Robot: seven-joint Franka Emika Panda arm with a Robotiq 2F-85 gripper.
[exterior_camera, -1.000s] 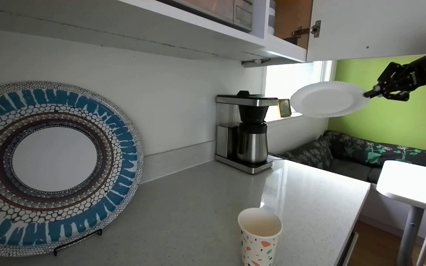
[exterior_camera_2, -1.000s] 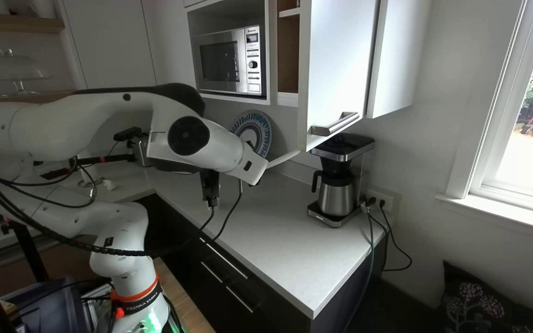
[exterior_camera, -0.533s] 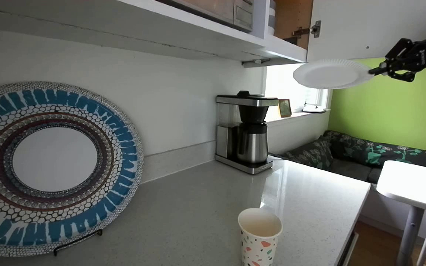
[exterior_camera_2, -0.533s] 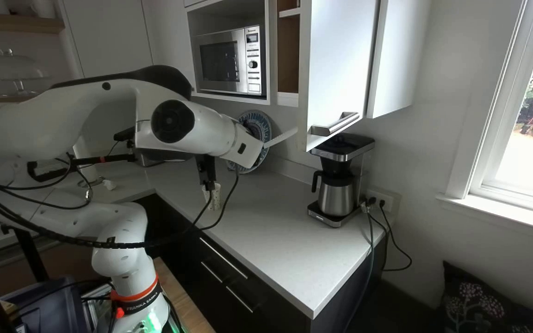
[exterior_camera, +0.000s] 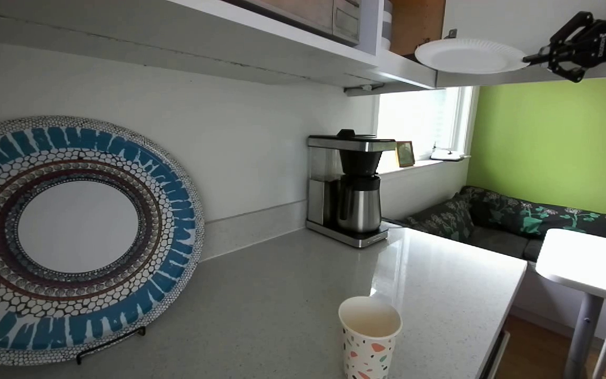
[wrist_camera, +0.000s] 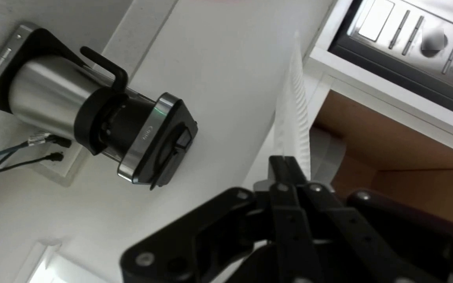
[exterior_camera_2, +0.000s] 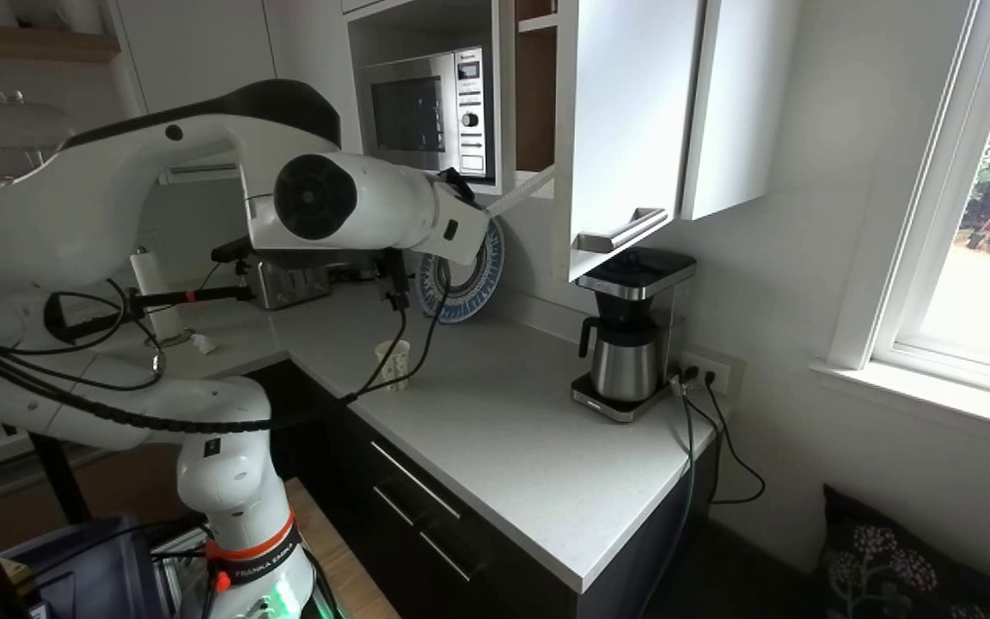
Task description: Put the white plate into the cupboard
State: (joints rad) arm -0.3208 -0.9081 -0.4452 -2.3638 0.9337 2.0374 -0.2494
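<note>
The white plate [exterior_camera: 468,56] is held level at its rim, beside the cupboard's bottom edge, with its far side overlapping the cupboard opening in the picture. It shows edge-on in an exterior view [exterior_camera_2: 522,191] and in the wrist view [wrist_camera: 292,106]. My gripper [exterior_camera: 528,59] is shut on the plate's near rim; its fingertips close together in the wrist view [wrist_camera: 284,158]. The cupboard's brown interior [exterior_camera: 417,25] is open, also in the wrist view [wrist_camera: 399,161] and an exterior view [exterior_camera_2: 535,103]. Its pale door [exterior_camera_2: 628,112] stands open beside the plate.
A pale stack [wrist_camera: 327,155] stands inside the cupboard near the plate. The microwave [exterior_camera_2: 426,112] is in the neighbouring shelf. Below are a coffee maker [exterior_camera: 353,189], a paper cup [exterior_camera: 370,337] and a patterned platter [exterior_camera: 177,231] on the counter [exterior_camera: 282,316].
My gripper has risen with the plate, from beside the window up to the level of the cupboard's bottom edge. The plate has become more level in view. The door has not moved.
</note>
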